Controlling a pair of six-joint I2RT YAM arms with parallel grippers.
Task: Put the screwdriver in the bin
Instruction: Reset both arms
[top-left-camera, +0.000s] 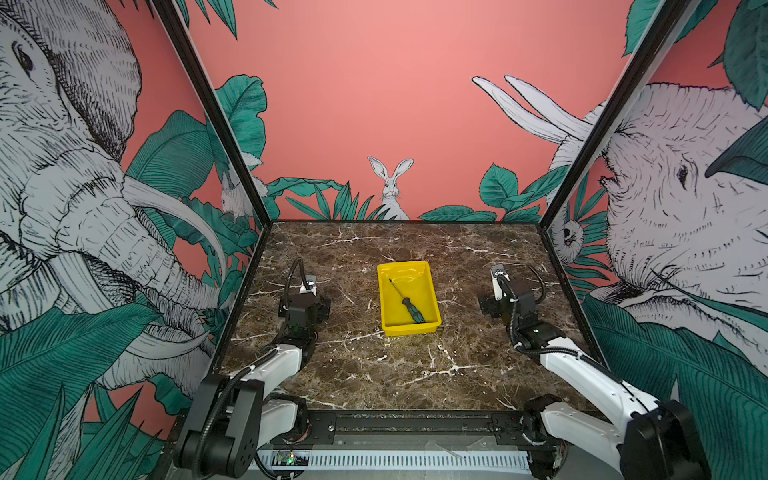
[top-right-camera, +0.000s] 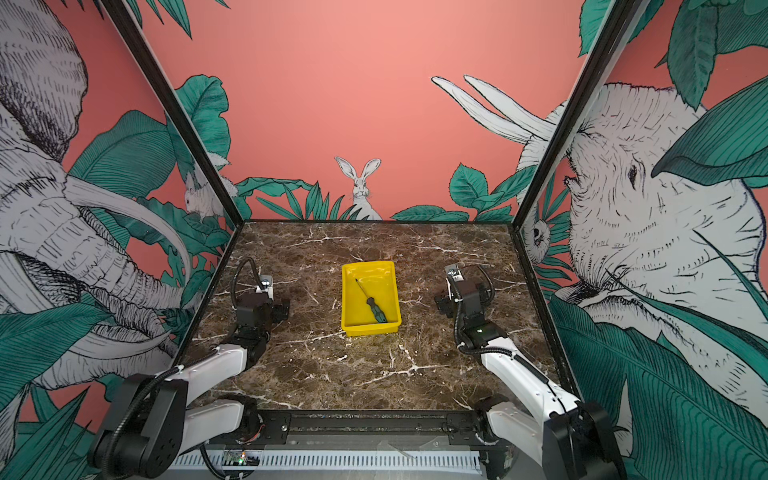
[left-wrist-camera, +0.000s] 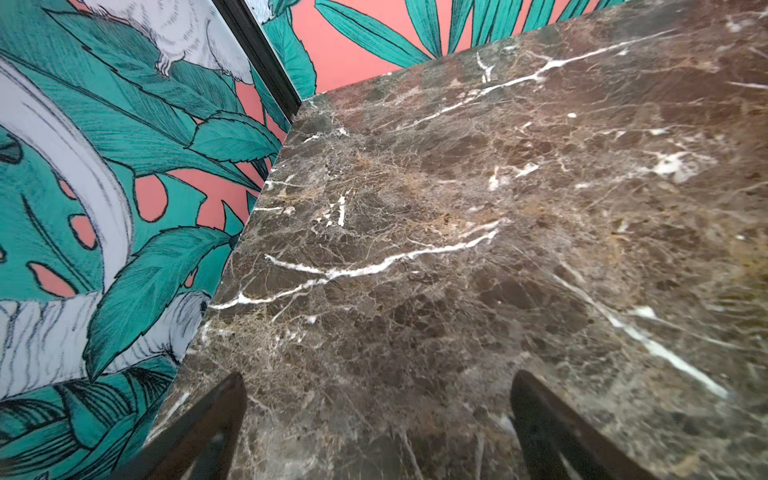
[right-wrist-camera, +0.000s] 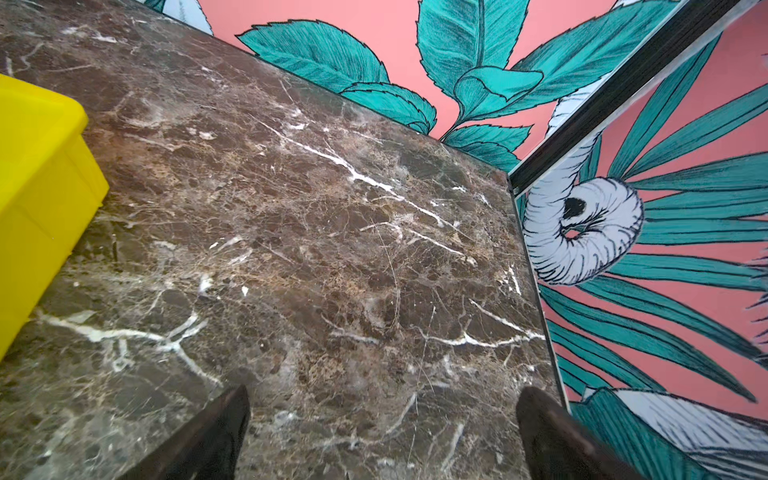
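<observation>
Left gripper (left-wrist-camera: 380, 415): jaws spread wide over the table (left-wrist-camera: 457, 249), with the left wall edge close.
Right gripper (right-wrist-camera: 382, 428): jaws spread wide; bin (right-wrist-camera: 41, 166) near, right wall edge near.
Screwdriver (top-left-camera: 410, 304): lies diagonally inside the bin, handle toward its near wall; tip seems short of the far wall.
Room: open marble between bin and both grippers.

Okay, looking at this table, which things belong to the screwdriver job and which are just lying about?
Belongs to the job: the screwdriver; the yellow bin it already lies in.
Just there: the marble table; the printed walls. No other loose item shows in any view.
</observation>
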